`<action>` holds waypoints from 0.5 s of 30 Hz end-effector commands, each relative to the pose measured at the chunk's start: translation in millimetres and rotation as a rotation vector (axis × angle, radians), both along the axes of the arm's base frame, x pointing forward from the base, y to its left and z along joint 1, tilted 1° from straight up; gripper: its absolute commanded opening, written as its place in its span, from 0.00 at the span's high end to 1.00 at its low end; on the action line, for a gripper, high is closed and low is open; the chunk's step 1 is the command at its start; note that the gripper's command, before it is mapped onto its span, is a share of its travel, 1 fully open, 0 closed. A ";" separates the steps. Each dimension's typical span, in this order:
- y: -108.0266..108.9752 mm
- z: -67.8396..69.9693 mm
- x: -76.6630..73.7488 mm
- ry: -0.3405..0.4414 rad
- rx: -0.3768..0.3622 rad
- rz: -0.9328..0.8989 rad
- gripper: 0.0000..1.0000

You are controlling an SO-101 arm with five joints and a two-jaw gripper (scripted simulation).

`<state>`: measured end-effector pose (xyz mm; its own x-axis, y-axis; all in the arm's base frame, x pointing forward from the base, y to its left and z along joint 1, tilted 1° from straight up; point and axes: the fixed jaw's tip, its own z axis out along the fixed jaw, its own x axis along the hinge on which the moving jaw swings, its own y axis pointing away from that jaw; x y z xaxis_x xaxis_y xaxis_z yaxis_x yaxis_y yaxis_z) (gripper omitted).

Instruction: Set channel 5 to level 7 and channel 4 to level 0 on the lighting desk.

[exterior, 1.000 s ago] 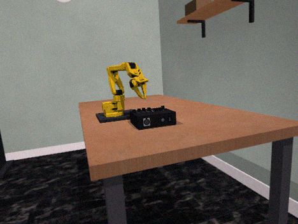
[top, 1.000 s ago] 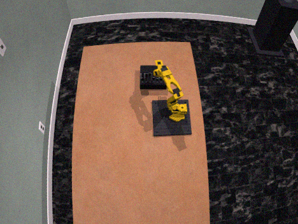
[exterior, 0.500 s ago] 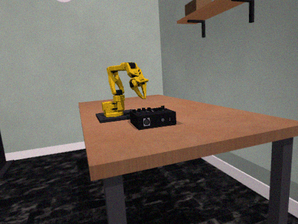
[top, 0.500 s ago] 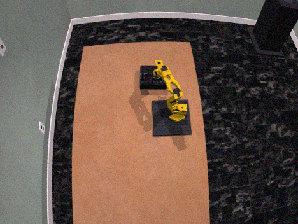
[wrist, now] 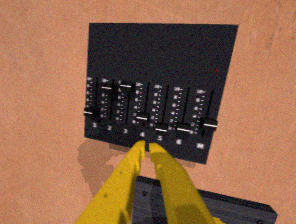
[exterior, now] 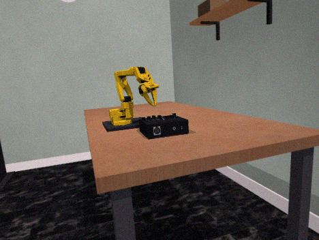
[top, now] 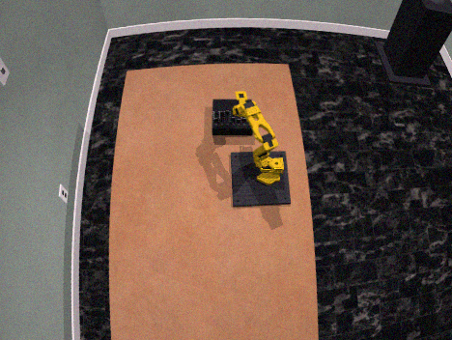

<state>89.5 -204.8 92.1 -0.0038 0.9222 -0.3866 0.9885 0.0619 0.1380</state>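
The black lighting desk lies on the wooden table, also seen in the overhead view and the side view. It has several faders in a row. In the wrist view the channel 4 knob sits low in its slot and the channel 5 knob sits lower still, near the bottom. My yellow gripper is shut and empty. It hangs above the desk's near edge, its tips pointing between the channel 4 and 5 labels. In the side view the gripper is clearly above the desk, not touching it.
The arm's dark base plate lies just behind the desk on the table. A black tower stands on the floor at the far corner. A wall shelf hangs high above the table.
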 end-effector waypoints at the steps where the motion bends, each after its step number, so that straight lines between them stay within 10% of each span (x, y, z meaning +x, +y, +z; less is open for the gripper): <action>1: 1.8 0.9 2.1 -0.004 -0.009 0.013 1.00; 15: 4.6 0.6 1.3 0.064 0.002 0.149 1.00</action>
<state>88.5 -201.9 91.1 -0.1029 0.9175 -0.3842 0.9840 0.1505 0.0958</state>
